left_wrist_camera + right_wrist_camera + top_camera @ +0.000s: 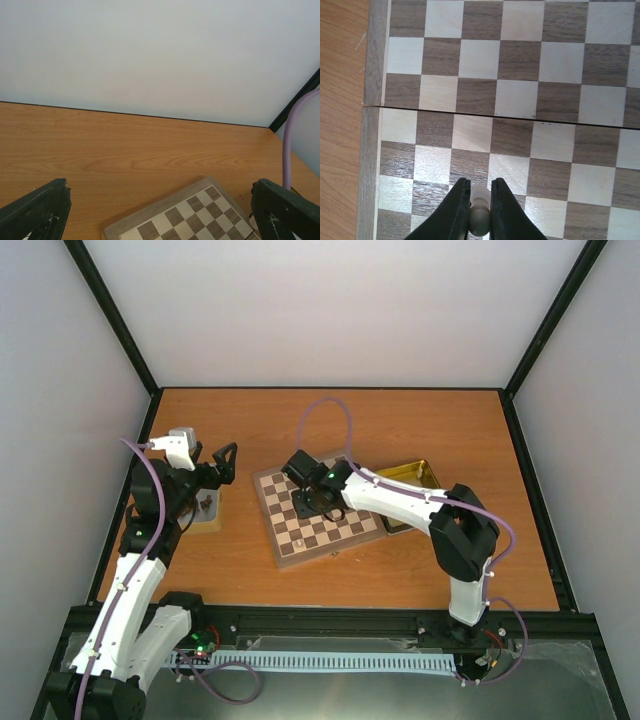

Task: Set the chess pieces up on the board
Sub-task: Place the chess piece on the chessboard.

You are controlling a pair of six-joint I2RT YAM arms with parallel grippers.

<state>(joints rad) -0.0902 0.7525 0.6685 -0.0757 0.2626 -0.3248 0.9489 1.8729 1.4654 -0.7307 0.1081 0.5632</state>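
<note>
- Right gripper [480, 187] is clamped tight on a cream piece [480, 212], pinched between both fingers.
- The piece is over the board [520, 95], a few squares in from the border. Can't tell if it's touching down.
- The board sits mid-table, turned a bit askew.
- Left gripper [226, 460] hangs off to the board's left, jaws wide apart, nothing in them.
- Gold tin [412, 476] is just beside the board's right edge.
</note>
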